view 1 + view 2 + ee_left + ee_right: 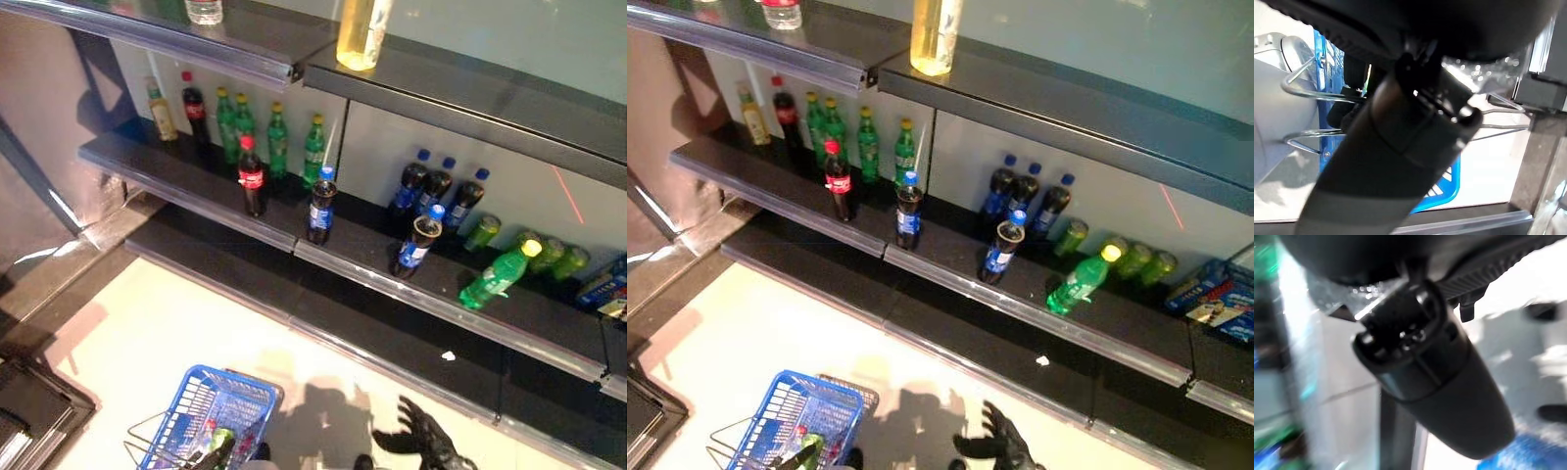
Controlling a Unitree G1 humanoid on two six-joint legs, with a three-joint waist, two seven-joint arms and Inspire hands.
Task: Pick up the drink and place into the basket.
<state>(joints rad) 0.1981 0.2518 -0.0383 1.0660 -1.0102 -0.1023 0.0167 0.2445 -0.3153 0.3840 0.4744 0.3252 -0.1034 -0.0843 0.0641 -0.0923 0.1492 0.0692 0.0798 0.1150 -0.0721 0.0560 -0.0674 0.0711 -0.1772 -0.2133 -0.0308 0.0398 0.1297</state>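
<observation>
The blue basket (220, 406) hangs low at the left above the pale floor, with a green drink (217, 443) inside it. My left hand (1420, 24) is shut on its wire handles (1308, 93). My right hand (426, 436) is low in front of the shelves, right of the basket, with its fingers spread and nothing in it. On the middle shelf (372, 274) stand a red-capped cola bottle (252, 176) and blue-capped dark bottles (320, 206), one of them leaning (416, 243). A green bottle with a yellow cap (500, 274) stands upright.
Green bottles (277, 140) and more blue-capped dark bottles (431, 186) stand at the back of the shelf, with green cans (549, 255) at the right. A yellow drink (362, 34) stands on the upper shelf. A low dark shelf (392, 343) runs along the floor.
</observation>
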